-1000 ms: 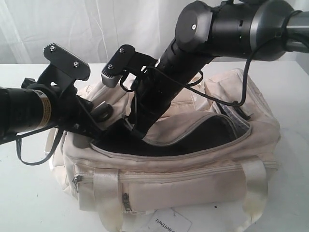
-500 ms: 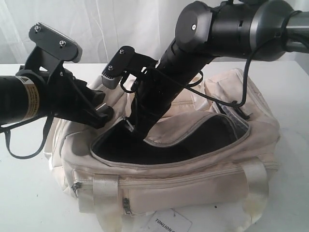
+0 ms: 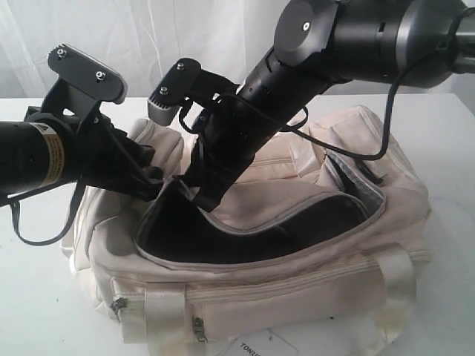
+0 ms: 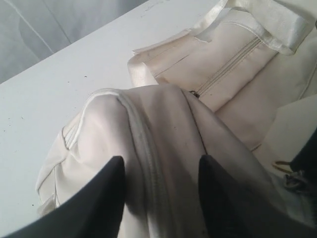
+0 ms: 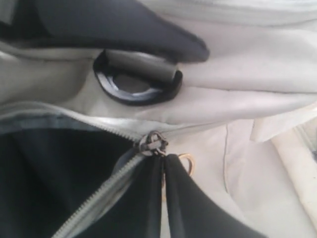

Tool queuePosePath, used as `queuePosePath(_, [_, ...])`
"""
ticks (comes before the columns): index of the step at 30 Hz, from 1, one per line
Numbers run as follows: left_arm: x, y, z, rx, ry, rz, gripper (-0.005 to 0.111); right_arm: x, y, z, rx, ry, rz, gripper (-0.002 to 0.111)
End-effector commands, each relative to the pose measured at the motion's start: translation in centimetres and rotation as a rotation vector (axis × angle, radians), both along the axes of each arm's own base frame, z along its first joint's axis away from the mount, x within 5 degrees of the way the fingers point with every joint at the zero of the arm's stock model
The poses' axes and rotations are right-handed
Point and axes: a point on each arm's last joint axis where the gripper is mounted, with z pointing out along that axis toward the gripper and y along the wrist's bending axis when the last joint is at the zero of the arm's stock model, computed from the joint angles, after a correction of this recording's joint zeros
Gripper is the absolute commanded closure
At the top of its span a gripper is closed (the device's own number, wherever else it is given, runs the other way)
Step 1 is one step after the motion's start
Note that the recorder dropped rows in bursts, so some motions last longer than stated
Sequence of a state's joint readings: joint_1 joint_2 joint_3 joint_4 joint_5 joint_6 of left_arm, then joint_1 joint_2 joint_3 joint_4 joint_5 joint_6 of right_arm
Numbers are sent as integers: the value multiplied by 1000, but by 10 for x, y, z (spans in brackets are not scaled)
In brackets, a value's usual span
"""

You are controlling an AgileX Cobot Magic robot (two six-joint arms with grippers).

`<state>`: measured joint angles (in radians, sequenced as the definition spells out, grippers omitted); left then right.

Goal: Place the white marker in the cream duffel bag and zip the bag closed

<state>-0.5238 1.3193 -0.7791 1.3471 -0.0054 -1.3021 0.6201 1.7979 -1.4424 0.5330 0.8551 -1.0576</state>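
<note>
The cream duffel bag (image 3: 297,285) fills the middle of the table, its grey main zipper (image 3: 260,228) gaping over a dark inside. My right gripper (image 3: 194,194) reaches down to the left end of that opening. Its fingers are pressed together on the zipper slider's pull (image 5: 152,143), with a small gold ring beside the tips of the right gripper (image 5: 162,161). My left gripper (image 3: 151,176) is at the bag's left end. The fingers (image 4: 106,198) of this left gripper (image 4: 161,166) are open around a ridge of cream fabric with a zipper seam. The white marker is not in view.
A white paper tag (image 3: 260,348) lies at the bag's front. An off-white webbing handle (image 3: 397,289) hangs down the front right. A black round part with a grey bar (image 5: 136,82) sits on the fabric just beyond the slider. White tabletop (image 3: 44,297) surrounds the bag.
My left gripper has risen slightly and opened partway at the bag's left end. The right gripper has risen slightly with the slider, tenting the bag's left rim upward.
</note>
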Motion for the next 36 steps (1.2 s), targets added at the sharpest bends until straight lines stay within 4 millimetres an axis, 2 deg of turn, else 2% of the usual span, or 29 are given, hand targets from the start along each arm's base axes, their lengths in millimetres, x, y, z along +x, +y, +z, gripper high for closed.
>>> queuePosePath(1, [1, 0, 1, 0, -5, -10, 56, -7, -2, 15, 36, -12, 20, 108])
queuePosePath(11, [7, 3, -7, -16, 29, 11, 58, -13, -2, 23, 60, 2, 43, 108])
queuePosePath(13, [12, 6, -12, -32, 50, 23, 73, -14, -2, 24, 63, -1, 47, 108])
queuePosePath(15, [17, 9, -14, -35, 54, 31, 94, -14, -3, 26, 67, -3, 45, 108])
queuePosePath(17, [23, 11, -12, -38, 47, 41, 107, -16, -3, 27, 67, -3, 50, 108])
queuePosePath(23, [44, 4, 8, -75, -11, 38, 107, -20, -5, 27, 49, 33, 80, 108])
queuePosePath(30, [58, -1, -18, -11, 56, 44, 107, -23, -6, 30, 47, 40, 90, 108])
queuePosePath(36, [59, -1, -21, -8, 63, 44, 107, -22, -9, 29, 11, 15, 86, 108])
